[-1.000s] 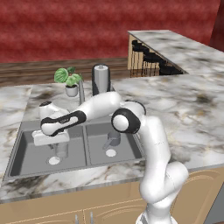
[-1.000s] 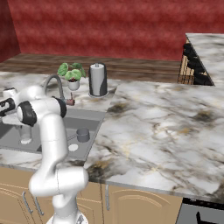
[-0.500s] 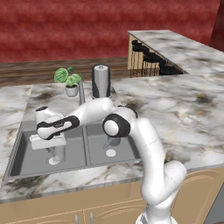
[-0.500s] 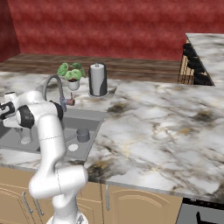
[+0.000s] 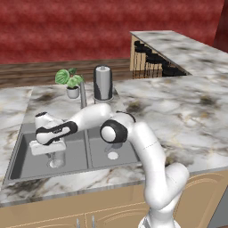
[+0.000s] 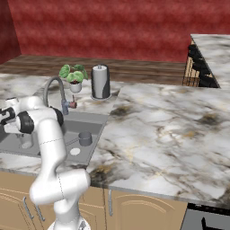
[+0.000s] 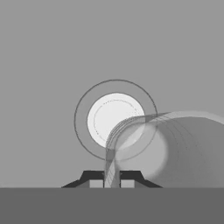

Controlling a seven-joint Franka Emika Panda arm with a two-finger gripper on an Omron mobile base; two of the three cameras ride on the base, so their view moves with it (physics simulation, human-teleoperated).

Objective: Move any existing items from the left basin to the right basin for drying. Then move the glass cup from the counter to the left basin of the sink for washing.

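Observation:
My gripper (image 5: 52, 152) is shut on the rim of the glass cup (image 5: 56, 159), a clear handleless tumbler hanging low inside the left basin (image 5: 29, 161) of the sink. In the hand view the gripper (image 7: 111, 182) pinches the cup's wall (image 7: 168, 146), and the basin's round white drain (image 7: 114, 118) lies right below. The right base view shows the glass cup (image 6: 25, 142) behind my forearm. The dark grey cup (image 6: 85, 138) with a short handle stands in the right basin (image 6: 95, 129) near its white drain (image 6: 75, 152).
A tall thin steel tap (image 6: 57, 92) arches over the sink's back edge. A paper towel roll on a holder (image 5: 103, 83) and a small potted plant (image 5: 70, 81) stand on the marble counter (image 5: 178, 111) behind the sink. My arm spans both basins.
The hand has come down and slightly leftward with the glass cup, from above the sink rim to low inside the left basin. The grey cup has stayed put.

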